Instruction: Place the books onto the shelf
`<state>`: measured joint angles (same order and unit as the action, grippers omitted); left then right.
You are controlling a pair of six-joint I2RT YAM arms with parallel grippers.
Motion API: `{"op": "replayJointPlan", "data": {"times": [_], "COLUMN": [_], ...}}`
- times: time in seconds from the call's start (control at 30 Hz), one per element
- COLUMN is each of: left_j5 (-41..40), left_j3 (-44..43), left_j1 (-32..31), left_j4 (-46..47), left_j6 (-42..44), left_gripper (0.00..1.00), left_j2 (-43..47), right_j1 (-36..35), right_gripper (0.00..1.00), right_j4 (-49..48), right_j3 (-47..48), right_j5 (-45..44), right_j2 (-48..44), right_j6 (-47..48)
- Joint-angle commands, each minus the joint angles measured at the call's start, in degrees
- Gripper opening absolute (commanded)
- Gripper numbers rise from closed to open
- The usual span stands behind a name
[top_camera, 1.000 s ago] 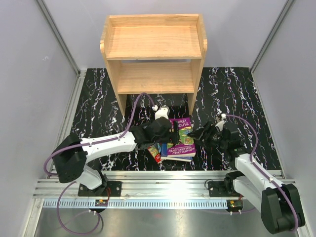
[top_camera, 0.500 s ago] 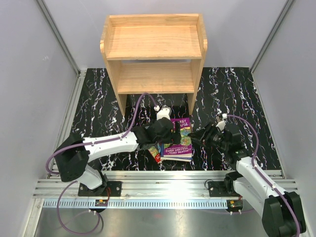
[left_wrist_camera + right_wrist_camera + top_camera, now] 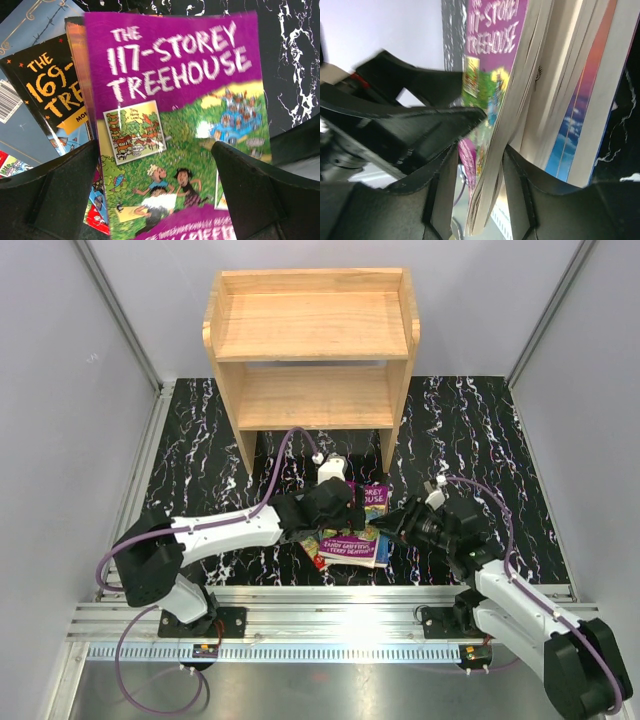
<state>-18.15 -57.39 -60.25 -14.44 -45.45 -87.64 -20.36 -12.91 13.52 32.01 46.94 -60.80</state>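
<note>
One purple 117-Storey Treehouse paperback about to be pinched at its edge

It tops a pile of colourful books on the black marbled desk, before the light wooden two-tier shelf. The right tool is closing on its page edge, jaws half closed. The left tool hovers spread wide over the cover, gripping nothing.

White arms, black joints, purple cables.

right hand | closing on purple book's page edge | other books beneath
</note>
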Motion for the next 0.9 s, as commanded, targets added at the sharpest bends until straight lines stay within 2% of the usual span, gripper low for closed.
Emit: {"op": "replayJointPlan", "data": {"times": [0.0, 0.2, 0.3, 0.33, 0.4, 0.53, 0.57, 0.6, 0.73, 0.87], "left_j5": [2.16, 1.98, 1.54, 1.37, 0.66, -1.09, -2.23, -2.85, -7.15, -10.06], "left_j3": [-3.35, -3.87, -3.70, -3.52, -3.26, -3.43, -3.52, -3.70, -4.05, -2.74], "left_j1": [-1.36, -1.54, -1.63, -1.63, -1.63, -1.54, -1.54, -1.54, -1.45, -1.27], "left_j4": [4.86, 4.07, 3.36, 3.19, 2.31, -0.59, -2.16, -3.04, -8.66, -12.54], "left_j6": [-1.13, -1.22, -1.13, -1.04, -1.04, -0.61, -0.43, -0.25, 0.98, 1.33], "left_gripper": [0.99, 0.99, 0.99, 0.99, 0.99, 0.99, 0.99, 0.99, 0.99, 0.99], "left_j2": [-1.13, -1.22, -0.52, -0.34, 0.62, 3.08, 4.56, 5.27, 10.80, 16.96], "right_j1": [-4.51, -7.24, -7.33, -7.24, -7.24, -7.33, -7.33, -7.33, -7.33, -7.33], "right_gripper": [0.47, 0.44, 0.36, 0.28, 0.22, 0.08, 0.02, 0.00, 0.00, 0.00], "right_j4": [-6.34, -7.14, -4.59, -2.76, -0.47, 11.21, 14.11, 19.10, 30.38, 38.12], "right_j3": [-1.39, -0.78, 0.19, 0.63, 1.33, 5.18, 6.16, 7.13, 16.42, 27.33], "right_j5": [-0.72, -3.79, -4.58, -5.11, -5.55, -7.22, -7.57, -8.18, -10.03, -10.21], "right_j2": [1.84, 4.48, 3.60, 3.16, 1.59, -2.72, -3.86, -6.13, -10.81, -10.12], "right_j6": [-2.92, -2.75, -1.61, -1.26, -0.12, 3.65, 4.45, 5.24, 9.80, 13.42]}}
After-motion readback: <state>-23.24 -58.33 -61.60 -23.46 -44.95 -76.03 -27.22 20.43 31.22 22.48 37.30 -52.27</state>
